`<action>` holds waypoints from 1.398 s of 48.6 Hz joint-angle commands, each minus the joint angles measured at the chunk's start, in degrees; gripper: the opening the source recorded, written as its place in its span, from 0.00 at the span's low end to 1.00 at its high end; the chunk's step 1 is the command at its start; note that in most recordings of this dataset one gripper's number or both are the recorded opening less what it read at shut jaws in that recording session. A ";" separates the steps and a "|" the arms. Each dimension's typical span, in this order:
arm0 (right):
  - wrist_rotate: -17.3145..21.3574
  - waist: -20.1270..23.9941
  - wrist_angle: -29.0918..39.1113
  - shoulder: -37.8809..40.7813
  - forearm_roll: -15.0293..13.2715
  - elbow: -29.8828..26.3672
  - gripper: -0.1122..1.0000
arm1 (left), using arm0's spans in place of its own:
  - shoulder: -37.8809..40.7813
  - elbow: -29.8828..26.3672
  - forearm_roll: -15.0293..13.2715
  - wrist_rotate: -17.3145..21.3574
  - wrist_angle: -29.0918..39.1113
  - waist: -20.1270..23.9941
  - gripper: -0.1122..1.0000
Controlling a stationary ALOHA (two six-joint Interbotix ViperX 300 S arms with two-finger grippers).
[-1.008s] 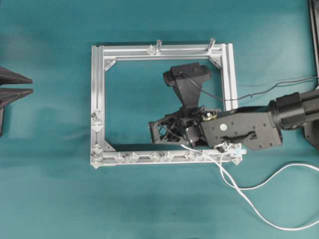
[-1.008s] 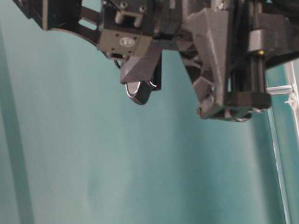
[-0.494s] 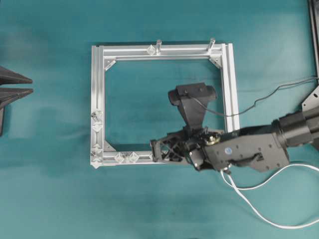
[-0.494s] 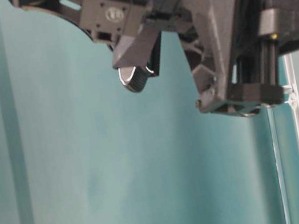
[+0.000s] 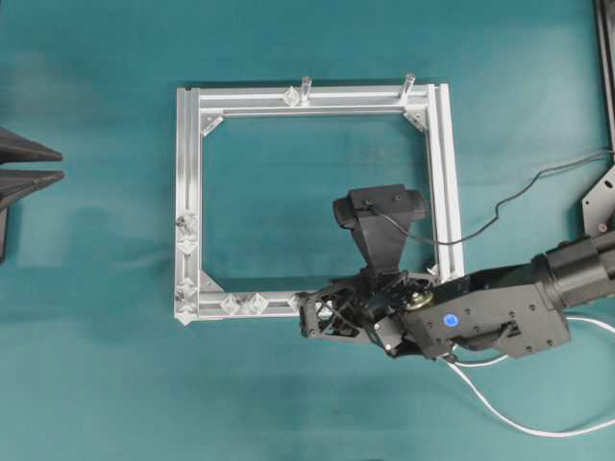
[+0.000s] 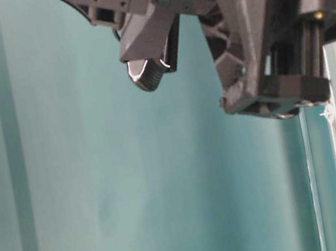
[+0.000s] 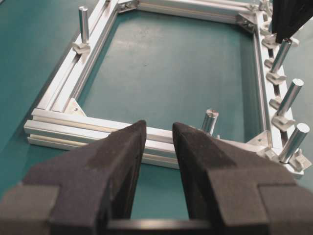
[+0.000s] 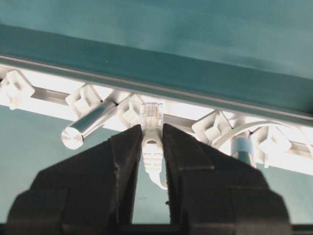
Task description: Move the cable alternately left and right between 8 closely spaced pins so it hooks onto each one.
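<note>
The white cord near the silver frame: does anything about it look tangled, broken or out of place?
Nothing stands out. The cable sits straight in the right end effector, plug forward, near the pins on the frame; its slack trails loosely on the table.

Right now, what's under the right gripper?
The right gripper, shut on the cable, hangs over the frame's bottom rail. Two pins show beside it; the arm covers the rest of that row.

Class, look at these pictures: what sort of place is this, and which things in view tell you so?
Probably a robotics lab test bench: a plain teal table holds a bare aluminium frame fitted with small pins, and the right gripper of a black robot arm clamps a white cable by its plug.
</note>
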 commanded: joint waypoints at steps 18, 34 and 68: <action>0.00 0.26 0.18 -0.35 0.00 -1.14 0.27 | 0.62 -0.79 0.18 -0.18 -0.26 0.18 0.40; 1.32 1.76 0.18 -0.35 0.26 -1.32 0.27 | 0.62 -0.88 0.18 -0.18 -0.18 0.26 0.40; 5.01 6.77 3.60 1.49 0.26 -5.98 0.27 | 0.62 -0.97 0.18 -0.18 -0.18 0.18 0.40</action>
